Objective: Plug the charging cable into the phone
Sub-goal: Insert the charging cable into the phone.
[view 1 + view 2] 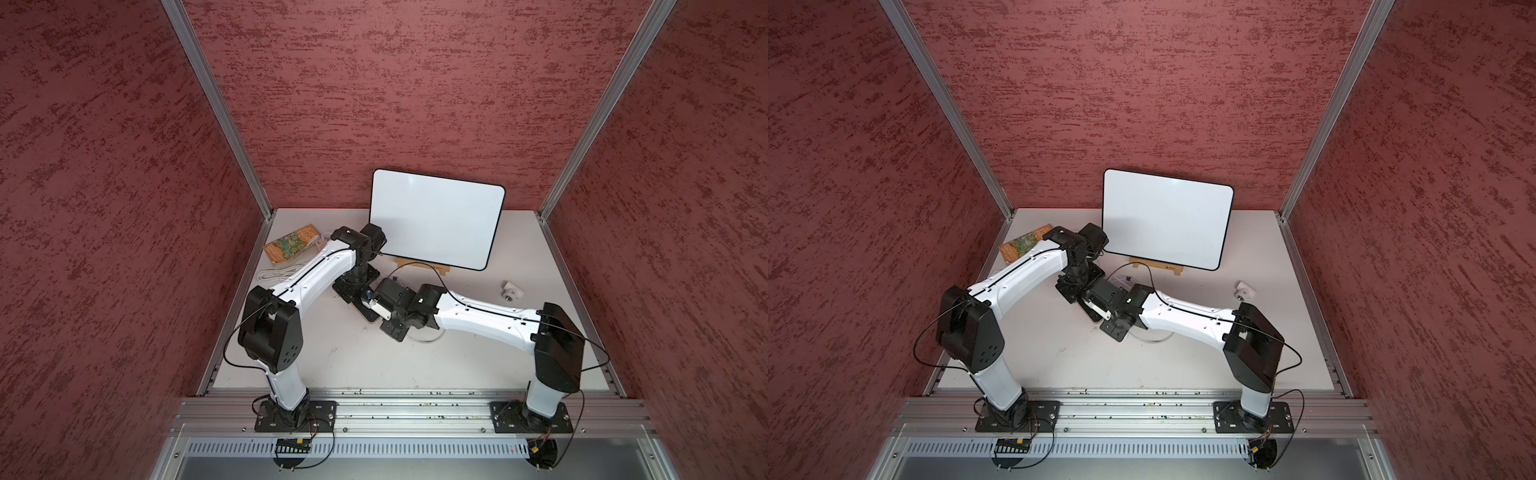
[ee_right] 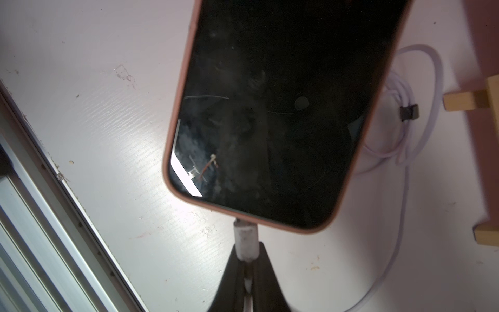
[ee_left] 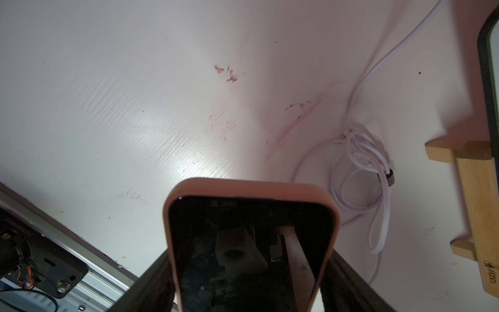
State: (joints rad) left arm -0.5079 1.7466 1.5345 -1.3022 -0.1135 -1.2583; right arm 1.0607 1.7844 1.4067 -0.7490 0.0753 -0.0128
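Left gripper (image 3: pixel 251 272) grips phone (image 3: pixel 251 243) by its sides. Right gripper (image 2: pixel 247 260) clamped on cable (image 2: pixel 245 239) connector, tip touching phone's edge.

Phones: I count one phone (image 2: pixel 270 108).
Charging cables: one charging cable (image 3: pixel 359 167), with a single coil midway.
Bundled cords: one bundled white cord (image 1: pixel 276 274) on my screen.
Adapter blocks: one small white adapter (image 1: pixel 512 289).
White boards: one white board (image 1: pixel 436 218).
Wooden stands: one wooden stand (image 1: pixel 1150 266).
Printed packets: one orange-and-green packet (image 1: pixel 291 245).
Arms: two that I can see, the left arm (image 1: pixel 320 274) and the right arm (image 1: pixel 486 316).
Grippers: two, the left gripper (image 3: pixel 249 270) and the right gripper (image 2: pixel 247 259).
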